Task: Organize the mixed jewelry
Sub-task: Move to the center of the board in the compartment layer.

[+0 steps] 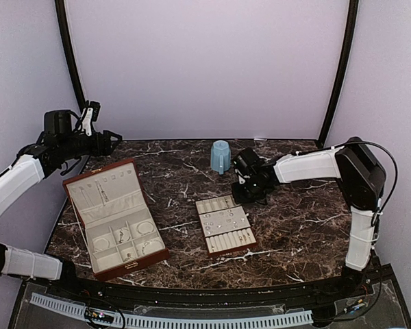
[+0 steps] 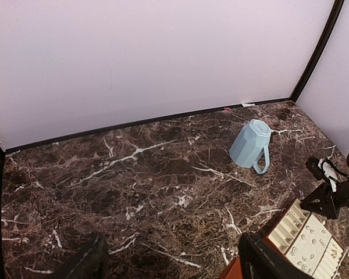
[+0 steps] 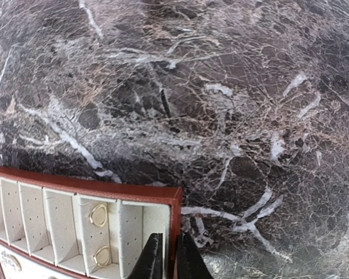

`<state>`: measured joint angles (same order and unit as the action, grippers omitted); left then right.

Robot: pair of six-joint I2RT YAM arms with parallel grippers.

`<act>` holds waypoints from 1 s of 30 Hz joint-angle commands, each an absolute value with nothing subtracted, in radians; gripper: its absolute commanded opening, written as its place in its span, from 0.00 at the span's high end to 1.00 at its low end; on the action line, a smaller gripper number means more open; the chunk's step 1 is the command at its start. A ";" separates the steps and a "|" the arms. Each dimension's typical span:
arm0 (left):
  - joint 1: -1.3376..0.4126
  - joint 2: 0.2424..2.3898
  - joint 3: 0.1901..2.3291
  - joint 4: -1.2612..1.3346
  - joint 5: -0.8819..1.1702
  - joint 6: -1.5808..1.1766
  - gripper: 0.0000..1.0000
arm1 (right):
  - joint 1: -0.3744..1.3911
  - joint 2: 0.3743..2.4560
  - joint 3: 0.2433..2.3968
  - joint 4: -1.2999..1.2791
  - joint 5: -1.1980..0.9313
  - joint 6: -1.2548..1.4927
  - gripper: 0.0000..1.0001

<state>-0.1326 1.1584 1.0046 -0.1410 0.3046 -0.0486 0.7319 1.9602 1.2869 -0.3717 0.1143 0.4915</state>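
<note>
Now r. claw (image 3: 170,239) tight on tray (image 3: 104,189) wall, rings (image 3: 98,215) nearby.

A pale blue mug (image 1: 220,156) stands mouth down on a dark brown marble table (image 1: 294,212) veined with white, toward its far edge. Nearer than the mug, almost straight in front of it, lies a cream slotted tray (image 1: 225,224) with a reddish-brown rim. Left of the mug and nearer, well apart from it, a reddish-brown box (image 1: 116,216) sits open, its cream-lined lid leaning back. Behind the mug rises a plain pale backdrop (image 1: 205,62).
</note>
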 commanded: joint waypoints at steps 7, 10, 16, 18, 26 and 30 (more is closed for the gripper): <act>-0.126 1.121 0.983 -0.110 0.292 -0.036 0.20 | 0.730 2.017 1.380 -0.437 0.194 0.523 1.00; -0.126 1.115 0.980 -0.105 0.291 -0.038 0.20 | 0.723 2.038 1.419 -0.475 0.240 0.552 1.00; -0.126 1.100 0.977 -0.102 0.277 -0.032 0.20 | 0.661 2.079 1.481 -0.524 0.252 0.634 1.00; -0.126 1.094 0.978 -0.104 0.271 -0.026 0.20 | 0.632 2.086 1.482 -0.526 0.247 0.657 1.00; -0.126 1.079 0.979 -0.106 0.265 -0.017 0.20 | 0.490 2.110 1.486 -0.518 0.279 0.782 1.00; -0.124 1.079 0.977 -0.105 0.267 -0.017 0.20 | 0.432 2.117 1.489 -0.488 0.294 0.820 1.00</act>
<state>-0.1326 1.1046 0.9863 -0.1280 0.2699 -0.0326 0.4965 2.0758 1.4757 -0.4999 0.2283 0.7300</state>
